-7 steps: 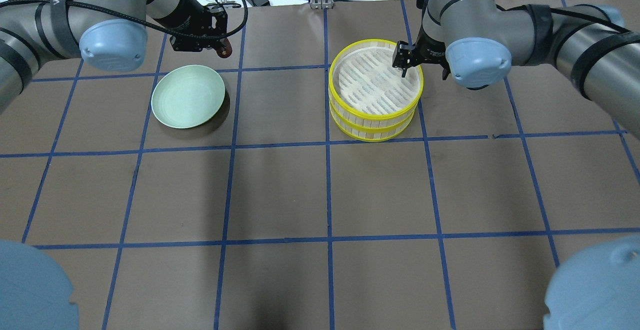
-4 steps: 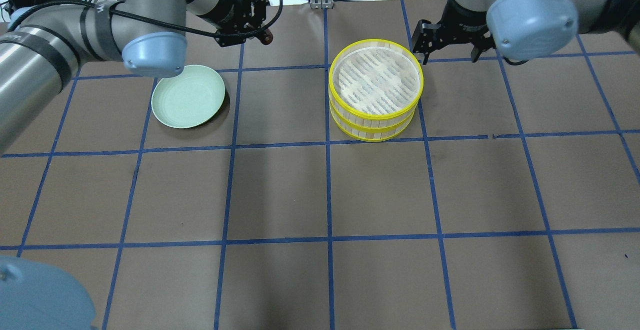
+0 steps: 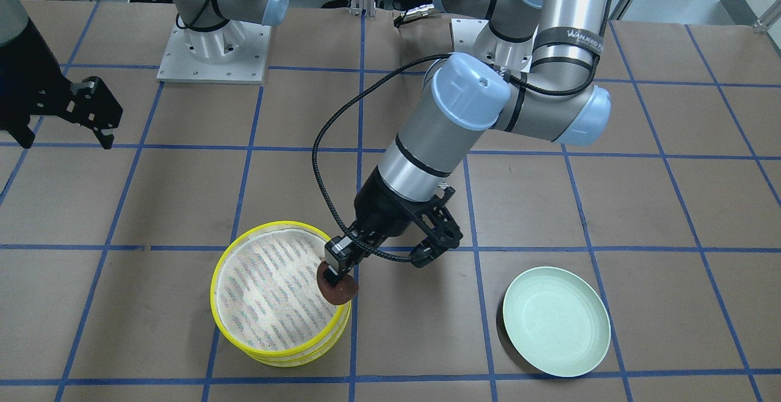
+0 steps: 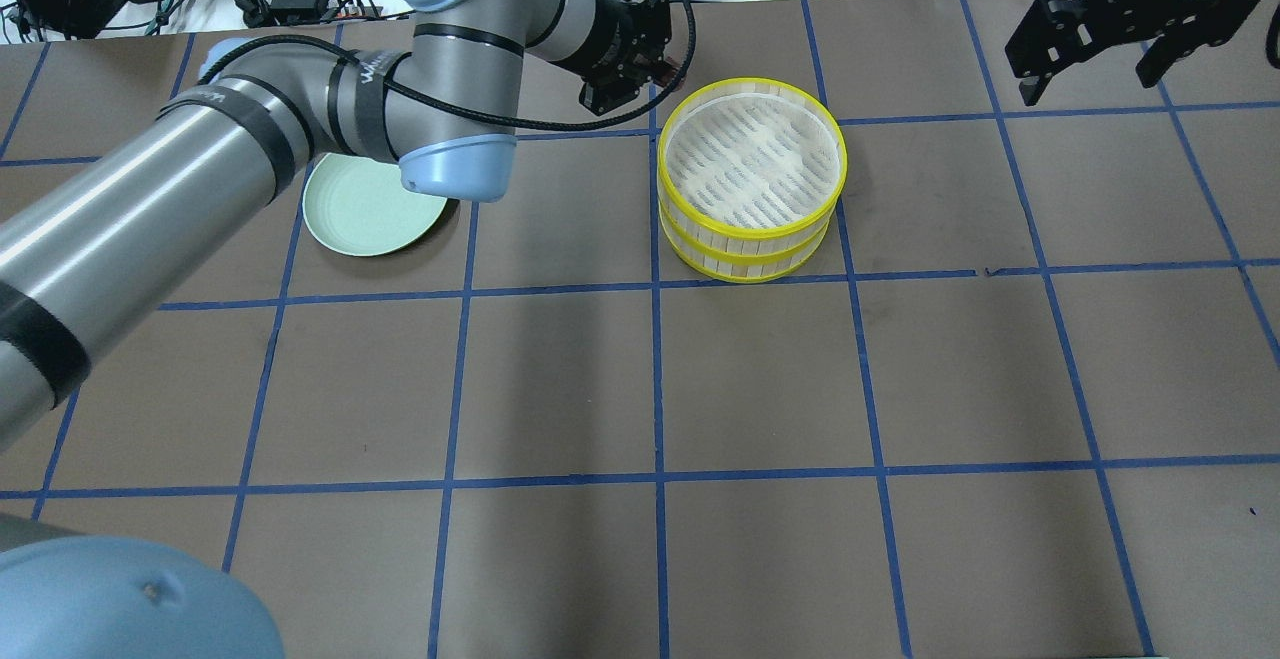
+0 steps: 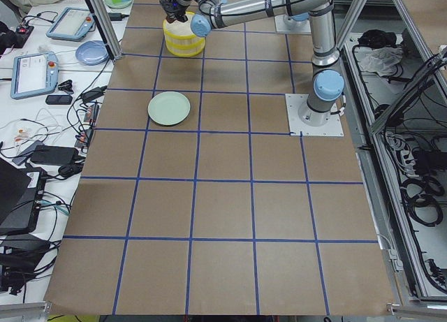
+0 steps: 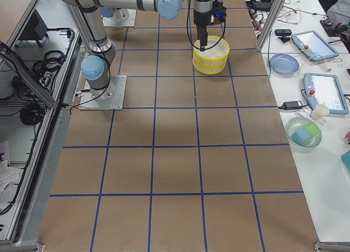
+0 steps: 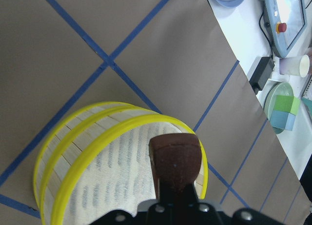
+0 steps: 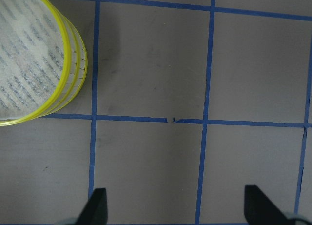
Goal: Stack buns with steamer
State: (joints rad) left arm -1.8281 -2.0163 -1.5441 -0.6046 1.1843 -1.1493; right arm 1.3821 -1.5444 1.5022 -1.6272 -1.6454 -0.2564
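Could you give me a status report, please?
Left gripper shut on reddish-brown bun, at steamer rim. Right gripper open, empty, away from steamer. Nothing in the way.

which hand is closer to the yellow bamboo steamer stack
Left. The left hand holds the dark reddish-brown oblong bun right over the edge of the yellow-rimmed bamboo steamer; the right hand hangs open, well off to its side.

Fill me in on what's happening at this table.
The robot's left hand is gripping a dark reddish-brown oblong bun and holds it above the near edge of the yellow-rimmed bamboo steamer, a stack of two tiers. The bun is not yet set inside. The right hand hangs open off to the side with nothing in it. A pale green round plate sits on the table on the left arm's side.
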